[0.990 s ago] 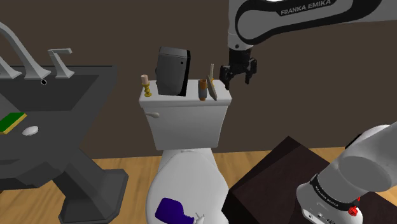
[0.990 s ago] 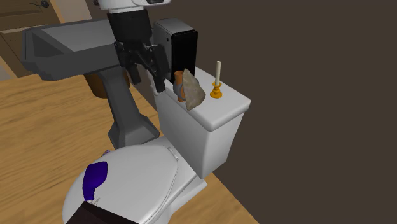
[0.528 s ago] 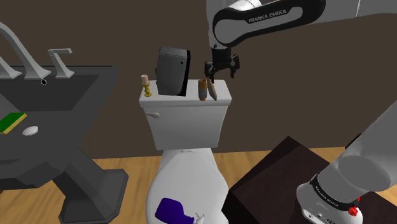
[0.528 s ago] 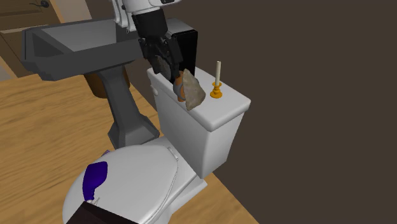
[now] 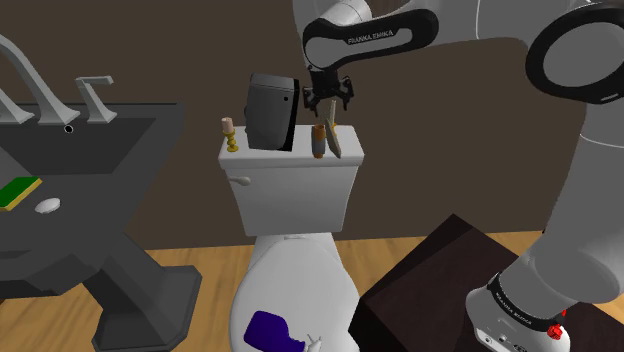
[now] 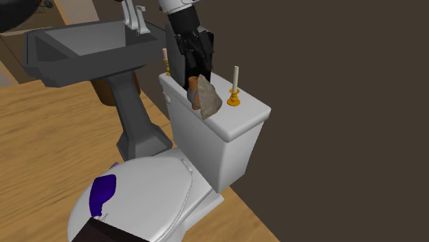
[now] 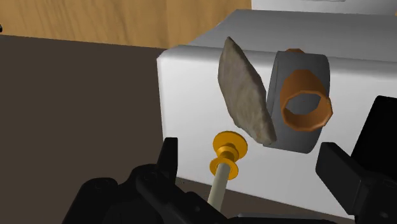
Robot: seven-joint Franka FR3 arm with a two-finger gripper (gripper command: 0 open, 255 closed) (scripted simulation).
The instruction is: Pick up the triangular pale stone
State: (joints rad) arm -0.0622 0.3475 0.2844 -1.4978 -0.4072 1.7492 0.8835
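The pale, flat, triangular stone (image 5: pixel 336 141) (image 6: pixel 209 100) (image 7: pixel 244 90) stands on edge on the white toilet tank (image 5: pixel 290 190) (image 6: pixel 237 127) (image 7: pixel 191 76). It leans against a grey cylinder with an orange ring (image 7: pixel 299 105) (image 5: pixel 318 140) (image 6: pixel 194 93). My black gripper (image 5: pixel 327 99) (image 6: pixel 193 49) (image 7: pixel 254 175) hangs open just above the stone, next to the black box. In the wrist view its fingers (image 7: pixel 167 164) stand wide apart, with the stone ahead of them and untouched.
A black box (image 5: pixel 270 110) (image 6: pixel 205 42) stands on the tank close behind the gripper. A candle in a gold holder (image 5: pixel 230 135) (image 6: pixel 235 88) (image 7: pixel 226 159) stands on the tank too. The grey sink (image 5: pixel 70 170) (image 6: pixel 82 48) is beside the toilet. A purple thing (image 5: pixel 270 330) (image 6: pixel 103 192) lies on the lid.
The gripper has moved toward the shoulder view's left, from beyond the tank's right end to above the stone by the black box. It stays open.
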